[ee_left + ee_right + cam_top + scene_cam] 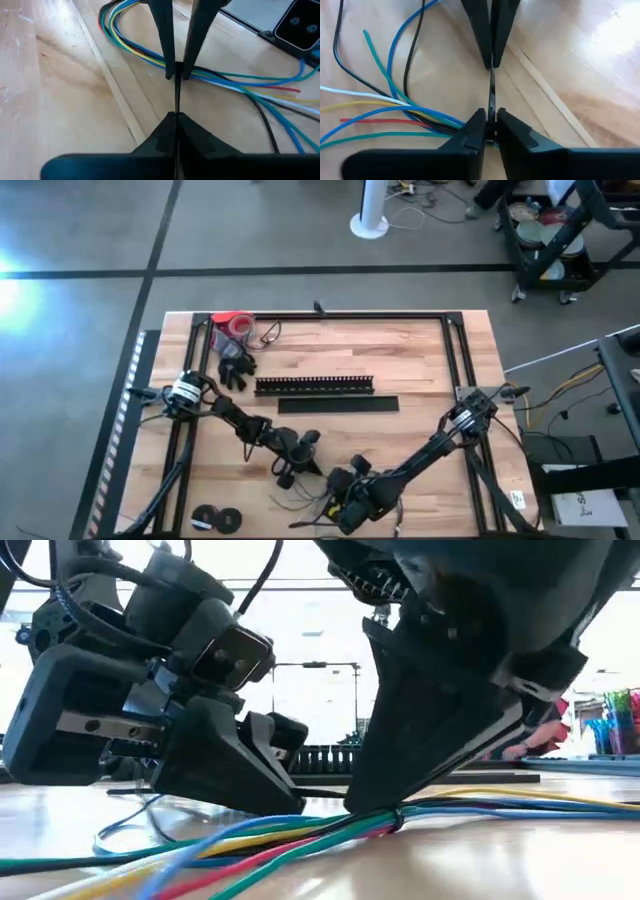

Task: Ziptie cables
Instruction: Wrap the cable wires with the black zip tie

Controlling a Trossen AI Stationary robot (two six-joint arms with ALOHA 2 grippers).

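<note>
Both end effectors [300, 465] [345, 495] pinch the zip tie.

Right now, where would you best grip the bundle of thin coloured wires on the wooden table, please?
Grip the bundle of thin coloured wires from above, beside the thin black zip tie that the right gripper pinches and the left gripper holds. There the strands gather into one cord; farther out they fan apart on the table.

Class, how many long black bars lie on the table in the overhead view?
2. The slotted bar lies mid-table; the flat strip lies just below it in the picture. Others may be hidden.
</note>
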